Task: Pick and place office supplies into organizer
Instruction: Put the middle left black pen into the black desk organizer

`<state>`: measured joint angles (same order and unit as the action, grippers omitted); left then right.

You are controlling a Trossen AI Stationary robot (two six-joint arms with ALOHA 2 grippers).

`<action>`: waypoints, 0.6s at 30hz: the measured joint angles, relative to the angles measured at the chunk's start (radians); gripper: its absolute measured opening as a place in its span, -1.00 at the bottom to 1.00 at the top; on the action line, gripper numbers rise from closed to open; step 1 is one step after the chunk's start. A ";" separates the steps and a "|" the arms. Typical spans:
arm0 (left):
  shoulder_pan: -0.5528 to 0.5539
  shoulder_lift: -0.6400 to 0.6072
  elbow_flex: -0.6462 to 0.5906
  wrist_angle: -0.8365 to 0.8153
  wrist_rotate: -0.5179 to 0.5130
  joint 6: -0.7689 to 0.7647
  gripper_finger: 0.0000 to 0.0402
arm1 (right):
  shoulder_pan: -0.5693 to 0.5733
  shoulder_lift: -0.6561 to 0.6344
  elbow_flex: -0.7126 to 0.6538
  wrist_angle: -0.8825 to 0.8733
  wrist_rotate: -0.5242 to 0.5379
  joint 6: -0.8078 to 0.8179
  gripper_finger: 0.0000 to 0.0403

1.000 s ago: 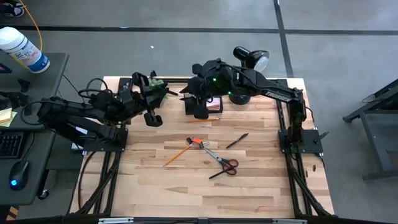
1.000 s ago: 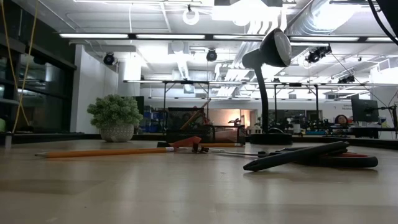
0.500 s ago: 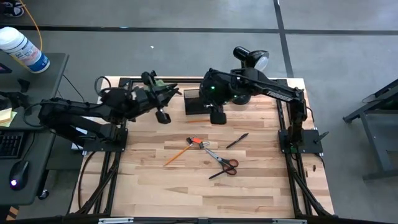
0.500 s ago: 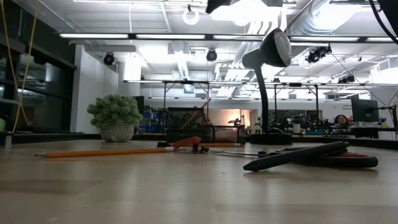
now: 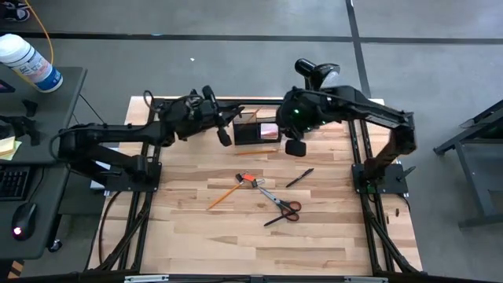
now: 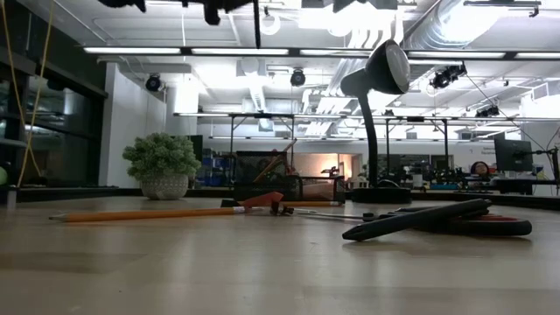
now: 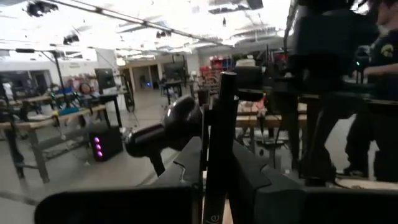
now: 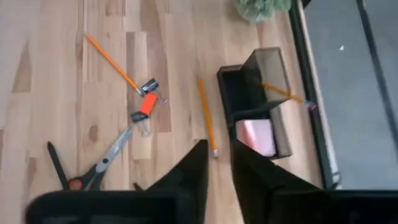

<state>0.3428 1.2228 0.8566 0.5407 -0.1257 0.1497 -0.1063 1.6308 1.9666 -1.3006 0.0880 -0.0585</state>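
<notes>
- The organizer (image 5: pixel 255 130) stands at the worktop's (image 5: pixel 236 236) far edge, between the two hands; a pink sticky-note pad (image 8: pixel 256 137) lies in its lower tray and one orange pencil (image 8: pixel 285 93) leans across the taller compartment.
- The left hand (image 5: pixel 223 135) hangs just left of the organizer, pinching a thin black pen (image 7: pixel 214 149) that stands upright between its fingers.
- The right hand (image 5: pixel 295 147) hangs just right of the organizer, near its front corner; its fingers (image 8: pixel 193 171) are close together with a narrow gap and nothing between them.
- A second pencil (image 5: pixel 257 151) lies on the wood just in front of the organizer (right beside the right hand).
- Mid-worktop, well apart from both hands: a third pencil (image 5: pixel 224 193), a small red piece (image 5: pixel 248 179) touching its end, the scissors (image 5: pixel 280 207) and a black marker (image 5: pixel 299 178).
- The near half of the worktop is open wood; a lamp (image 5: pixel 314 75) crowds the far right corner.
</notes>
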 joint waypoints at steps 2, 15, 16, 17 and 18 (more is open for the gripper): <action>0.023 0.019 0.000 0.004 0.025 -0.007 -0.91 | 0.009 -0.084 -0.154 0.099 0.000 0.043 -0.88; 0.136 0.195 0.000 0.047 0.109 -0.077 -0.91 | 0.147 -0.464 -0.810 0.617 0.140 0.410 -0.99; 0.143 0.212 0.000 0.052 0.110 -0.080 -0.90 | 0.158 -0.474 -0.833 0.642 0.143 0.428 -0.99; 0.151 0.230 0.000 0.057 0.110 -0.086 -0.90 | 0.170 -0.481 -0.852 0.663 0.146 0.446 -0.98; 0.161 0.247 0.000 0.057 0.110 -0.097 -0.89 | 0.179 -0.484 -0.866 0.677 0.149 0.457 -0.97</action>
<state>0.5034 1.4693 0.8570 0.5980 -0.0154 0.0526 0.0728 1.1470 1.1006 -0.6231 0.2375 0.3982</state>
